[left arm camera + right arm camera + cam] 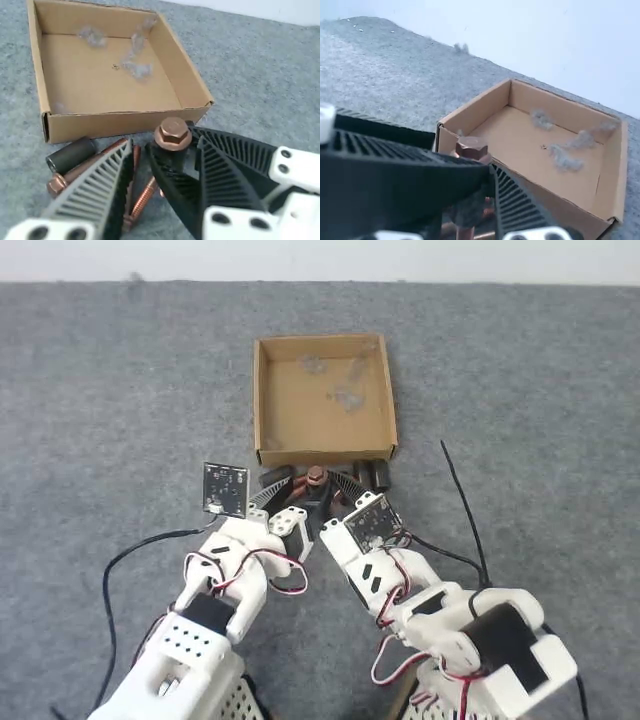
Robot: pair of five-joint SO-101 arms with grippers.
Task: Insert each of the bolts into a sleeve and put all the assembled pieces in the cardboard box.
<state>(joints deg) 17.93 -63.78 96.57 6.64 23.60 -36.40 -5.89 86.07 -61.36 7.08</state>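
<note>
Right hand (pixel 335 495) pinches an upright bolt (pixel 316 476), seemingly already sleeved, at frame centre just below the cardboard box (pixel 325 454), left hand (pixel 283 502) spread beside it; next: close the left hand on it while the right hand keeps still.

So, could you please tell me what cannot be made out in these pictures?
- The upright bolt: shank hidden inside the right gripper, right wrist view; whether a sleeve is on it is unclear.
- The loose bolts: partly behind the left gripper, left wrist view; count uncertain.
- The sleeves: small and partly under the arms, high view; count uncertain.
</note>
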